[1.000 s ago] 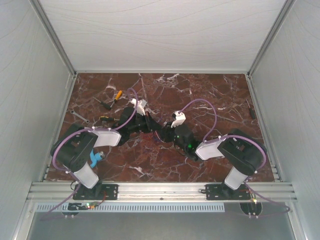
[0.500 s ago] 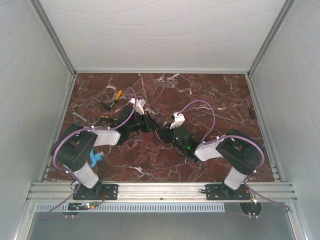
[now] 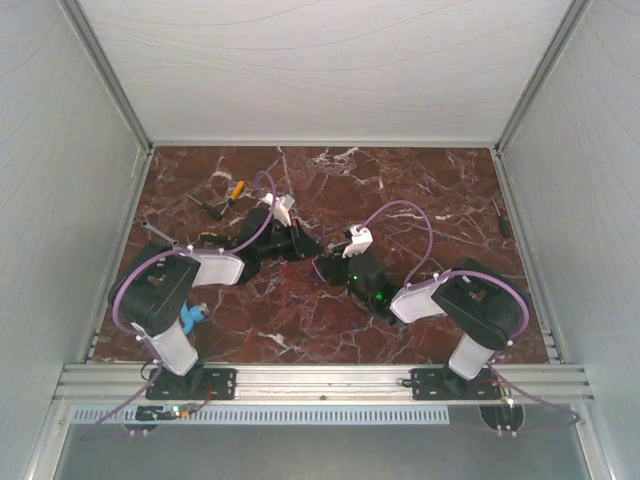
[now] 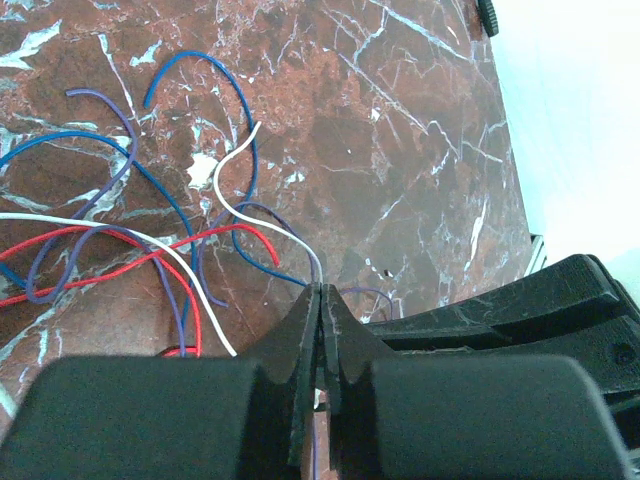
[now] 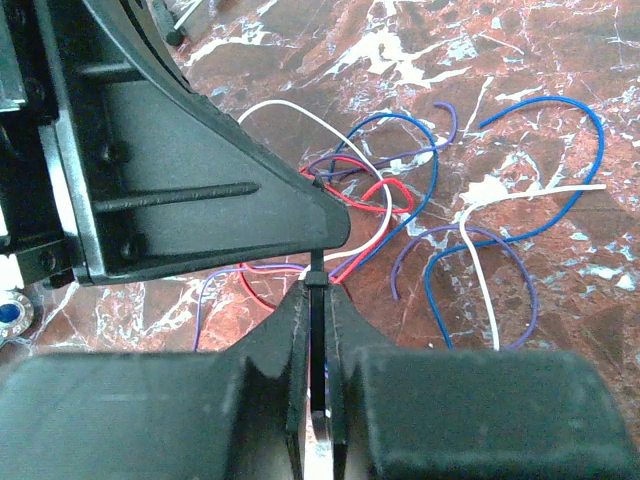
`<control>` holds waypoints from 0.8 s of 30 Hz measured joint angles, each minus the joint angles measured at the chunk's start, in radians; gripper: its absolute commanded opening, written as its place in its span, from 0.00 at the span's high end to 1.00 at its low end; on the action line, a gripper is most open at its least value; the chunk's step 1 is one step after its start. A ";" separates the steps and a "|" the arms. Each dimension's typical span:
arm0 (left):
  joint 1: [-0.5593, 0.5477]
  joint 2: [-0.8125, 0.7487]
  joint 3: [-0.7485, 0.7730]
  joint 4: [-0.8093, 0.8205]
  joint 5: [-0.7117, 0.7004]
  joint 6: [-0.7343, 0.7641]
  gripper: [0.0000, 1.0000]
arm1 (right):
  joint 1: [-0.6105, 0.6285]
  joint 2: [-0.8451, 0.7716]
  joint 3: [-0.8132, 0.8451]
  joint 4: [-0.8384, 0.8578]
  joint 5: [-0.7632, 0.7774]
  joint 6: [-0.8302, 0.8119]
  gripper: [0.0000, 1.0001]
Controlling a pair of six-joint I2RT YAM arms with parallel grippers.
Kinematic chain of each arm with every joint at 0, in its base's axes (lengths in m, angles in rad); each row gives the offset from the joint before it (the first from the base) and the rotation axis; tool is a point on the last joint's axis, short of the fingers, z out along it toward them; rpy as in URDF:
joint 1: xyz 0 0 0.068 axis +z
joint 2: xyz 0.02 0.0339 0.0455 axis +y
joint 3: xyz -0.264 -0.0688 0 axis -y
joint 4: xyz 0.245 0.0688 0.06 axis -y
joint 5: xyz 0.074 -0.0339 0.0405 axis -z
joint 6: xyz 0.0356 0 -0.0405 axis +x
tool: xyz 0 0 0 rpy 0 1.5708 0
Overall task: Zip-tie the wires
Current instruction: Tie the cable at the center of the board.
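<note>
The wires [image 4: 150, 230] are thin red, blue, purple and white strands lying in loose loops on the red marble table [image 4: 400, 130]. They also show in the right wrist view [image 5: 420, 190]. In the top view they are mostly hidden between the two grippers. My left gripper [image 4: 320, 292] is shut on a thin purple-white strand at the edge of the tangle. My right gripper [image 5: 317, 290] is shut on a black zip tie [image 5: 317, 268], which runs up towards the red loop beside the left gripper's black body [image 5: 180, 170]. The two grippers [image 3: 300, 245] [image 3: 326, 266] sit tip to tip.
A yellow-handled screwdriver [image 3: 233, 192] and small metal tools [image 3: 160, 235] lie at the back left. A blue object [image 3: 192, 318] sits by the left arm's base. A dark tool [image 3: 500, 217] lies near the right wall. The right arm's black body [image 4: 560, 310] is close beside the left gripper.
The left arm's elbow has swung slightly right and forward, its gripper staying at the wires. The right gripper has hardly moved. Both stay shut.
</note>
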 measured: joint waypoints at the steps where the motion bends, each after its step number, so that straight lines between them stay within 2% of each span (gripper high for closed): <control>1: 0.000 0.003 0.003 -0.003 0.001 0.001 1.00 | 0.000 0.000 -0.003 0.002 0.000 0.000 1.00; 24: 0.002 0.048 0.066 -0.049 0.017 0.039 1.00 | 0.002 -0.011 -0.026 0.020 0.039 -0.010 1.00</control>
